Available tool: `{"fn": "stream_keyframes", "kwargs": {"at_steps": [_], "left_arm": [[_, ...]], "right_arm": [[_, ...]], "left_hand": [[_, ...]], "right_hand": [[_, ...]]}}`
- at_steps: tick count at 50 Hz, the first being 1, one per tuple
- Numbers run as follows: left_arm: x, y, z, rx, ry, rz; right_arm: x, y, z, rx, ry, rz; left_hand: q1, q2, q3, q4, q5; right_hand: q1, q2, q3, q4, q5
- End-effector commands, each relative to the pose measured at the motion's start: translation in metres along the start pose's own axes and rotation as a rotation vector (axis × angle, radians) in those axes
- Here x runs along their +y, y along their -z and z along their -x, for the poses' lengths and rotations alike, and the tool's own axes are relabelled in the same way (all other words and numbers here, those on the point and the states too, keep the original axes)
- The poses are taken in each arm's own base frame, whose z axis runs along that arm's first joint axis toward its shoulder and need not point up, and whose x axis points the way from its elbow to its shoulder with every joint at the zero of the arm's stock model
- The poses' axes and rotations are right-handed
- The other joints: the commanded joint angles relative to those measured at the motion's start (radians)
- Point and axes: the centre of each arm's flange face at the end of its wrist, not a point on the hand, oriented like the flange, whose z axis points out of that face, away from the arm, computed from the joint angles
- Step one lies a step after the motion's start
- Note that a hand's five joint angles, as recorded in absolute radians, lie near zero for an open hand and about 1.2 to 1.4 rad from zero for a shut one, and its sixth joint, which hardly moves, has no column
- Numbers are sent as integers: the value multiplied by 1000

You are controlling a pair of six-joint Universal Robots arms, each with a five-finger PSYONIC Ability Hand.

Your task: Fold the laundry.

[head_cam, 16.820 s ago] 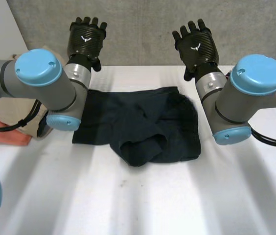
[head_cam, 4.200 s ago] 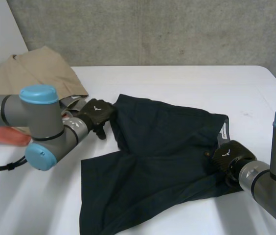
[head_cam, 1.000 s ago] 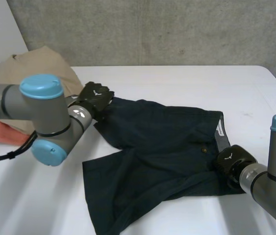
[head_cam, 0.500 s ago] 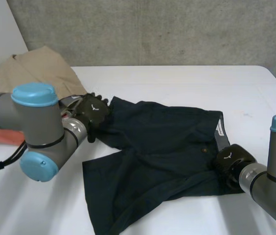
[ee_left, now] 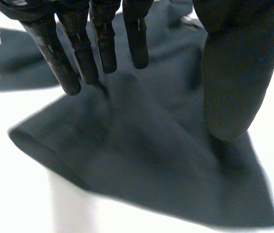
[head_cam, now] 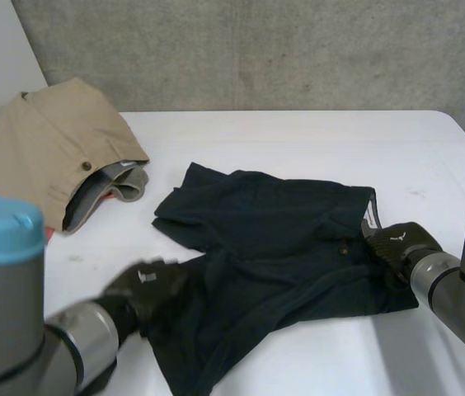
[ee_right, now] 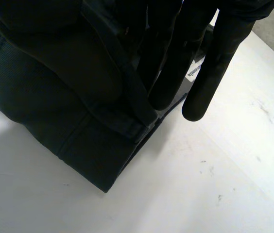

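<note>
In the head view, dark navy cloth shorts lie spread in the middle of the white table, well apart from a heaped tan garment (at the far left corner). The left hand is at the near leg hem; the right hand sits on the waistband end.

The left wrist view shows straight, spread fingers over the leg cloth, thumb held apart, gripping nothing.

In the right wrist view, straight fingers and thumb pinch the waistband between them.

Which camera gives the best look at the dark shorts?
The head view: the whole dark shorts lie spread out. The left wrist view has one leg end, the right wrist view a waistband corner.
</note>
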Motion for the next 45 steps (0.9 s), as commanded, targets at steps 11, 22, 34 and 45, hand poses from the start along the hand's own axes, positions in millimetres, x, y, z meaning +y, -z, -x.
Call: {"fn": "stream_keyframes", "kwargs": {"at_steps": [11,22,34,45], "left_arm": [[29,-15,-24,58,-58,10],[32,-27,-41,-24,-127,-37],[14,24,-36,-84,-266,-65],[18,34,-49,34,-323,48]], "right_arm": [[3,1,2,-3,6,5],[1,2,-1,12,15,3],[7,78,6,-94,339,115],[1,87,2,-104,388,117]], "left_hand": [[174,169,167,166,164],[963,958,956,956,954],[963,958,956,956,954],[963,958,956,956,954]], "right_hand": [[319,231,197,197,195],[319,231,197,197,195],[319,231,197,197,195],[319,231,197,197,195]]}}
